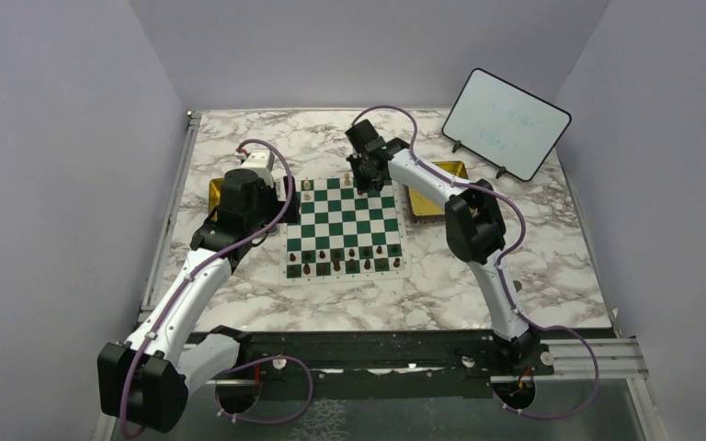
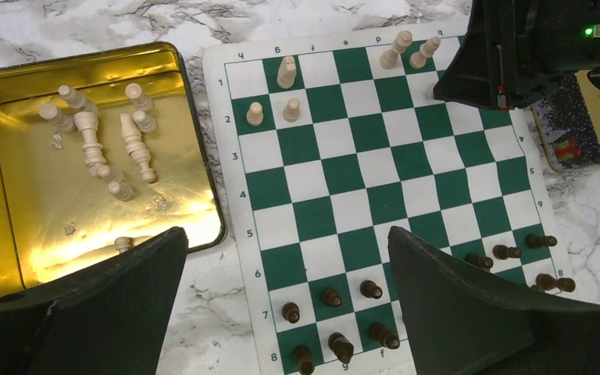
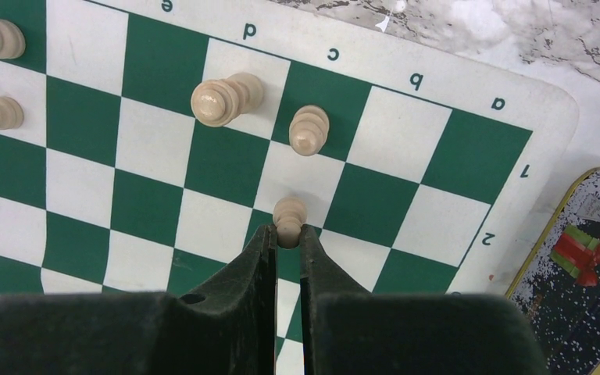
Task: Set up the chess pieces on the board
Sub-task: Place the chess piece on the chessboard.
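As far as I can judge from where I stand, the job is about half done. On the marble table (image 1: pixel 478 285) the board (image 1: pixel 345 225) lies flat between the two arms, with the gold tray (image 2: pixel 16 234) just beside its left edge. The left gripper (image 2: pixel 281 242) hangs above that seam, fingers spread wide and holding nothing. The right gripper (image 3: pixel 287 234) is down at the far end, pinched on a cream pawn (image 3: pixel 289 212) at a row-2 square near file c. Dark pieces (image 2: pixel 332 297) fill the two near rows; the left fingers hide some squares, so I cannot count them surely. Only a handful of cream pieces (image 2: pixel 287 72) stand on the far rows. The spare cream figures (image 2: pixel 94 144), roughly ten, lie in the tray waiting to be placed.
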Available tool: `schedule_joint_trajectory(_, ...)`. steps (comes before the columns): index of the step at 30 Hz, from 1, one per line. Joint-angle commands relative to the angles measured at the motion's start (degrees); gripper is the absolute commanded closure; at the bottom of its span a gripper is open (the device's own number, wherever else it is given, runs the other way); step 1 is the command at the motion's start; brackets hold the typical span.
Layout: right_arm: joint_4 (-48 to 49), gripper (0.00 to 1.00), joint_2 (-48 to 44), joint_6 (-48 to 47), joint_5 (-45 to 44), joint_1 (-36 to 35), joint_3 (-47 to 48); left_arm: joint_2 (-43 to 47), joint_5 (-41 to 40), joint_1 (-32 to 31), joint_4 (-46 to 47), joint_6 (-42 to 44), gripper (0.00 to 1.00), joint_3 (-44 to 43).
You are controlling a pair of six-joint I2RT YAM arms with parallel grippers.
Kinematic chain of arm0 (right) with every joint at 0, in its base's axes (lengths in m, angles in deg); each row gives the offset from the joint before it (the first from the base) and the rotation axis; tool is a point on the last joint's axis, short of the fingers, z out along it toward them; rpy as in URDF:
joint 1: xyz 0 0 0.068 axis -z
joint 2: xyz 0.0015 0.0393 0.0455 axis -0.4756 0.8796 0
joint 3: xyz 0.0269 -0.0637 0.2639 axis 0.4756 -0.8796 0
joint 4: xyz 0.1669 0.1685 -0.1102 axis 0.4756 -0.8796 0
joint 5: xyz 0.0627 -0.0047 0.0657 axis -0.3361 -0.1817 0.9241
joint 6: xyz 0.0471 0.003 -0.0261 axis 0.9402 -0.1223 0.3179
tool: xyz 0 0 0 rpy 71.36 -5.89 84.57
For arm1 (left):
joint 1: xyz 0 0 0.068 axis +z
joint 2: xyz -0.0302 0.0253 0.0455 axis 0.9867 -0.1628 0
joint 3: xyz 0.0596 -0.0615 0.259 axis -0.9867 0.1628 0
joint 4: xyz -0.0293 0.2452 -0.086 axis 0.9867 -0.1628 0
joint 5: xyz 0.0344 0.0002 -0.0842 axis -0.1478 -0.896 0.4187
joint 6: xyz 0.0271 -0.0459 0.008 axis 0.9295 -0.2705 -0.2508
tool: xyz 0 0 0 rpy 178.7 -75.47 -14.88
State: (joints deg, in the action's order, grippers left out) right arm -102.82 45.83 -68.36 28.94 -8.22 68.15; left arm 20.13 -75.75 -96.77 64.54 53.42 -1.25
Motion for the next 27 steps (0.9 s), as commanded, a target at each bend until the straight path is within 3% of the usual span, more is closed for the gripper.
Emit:
schedule_joint_trajectory(1, 2.57, 0.89, 1.69, -0.53, -1.3, 0.11, 0.81, -0.21, -0.26, -0.37, 0.43, 0.39, 0.01, -0.23)
schedule_joint_trajectory(10, 2.42, 0.85, 3.3, -0.65, -1.03, 0.06, 1.28, -0.43, -0.28, -0.38, 0.52, 0.39, 0.01, -0.21)
schedule_joint_trajectory(27, 2.76, 0.55, -0.22, -0.29, 0.52, 0.1, 0.72, -1.89, -3.33, -0.27, -0.7, -0.17, 0.01, 0.02)
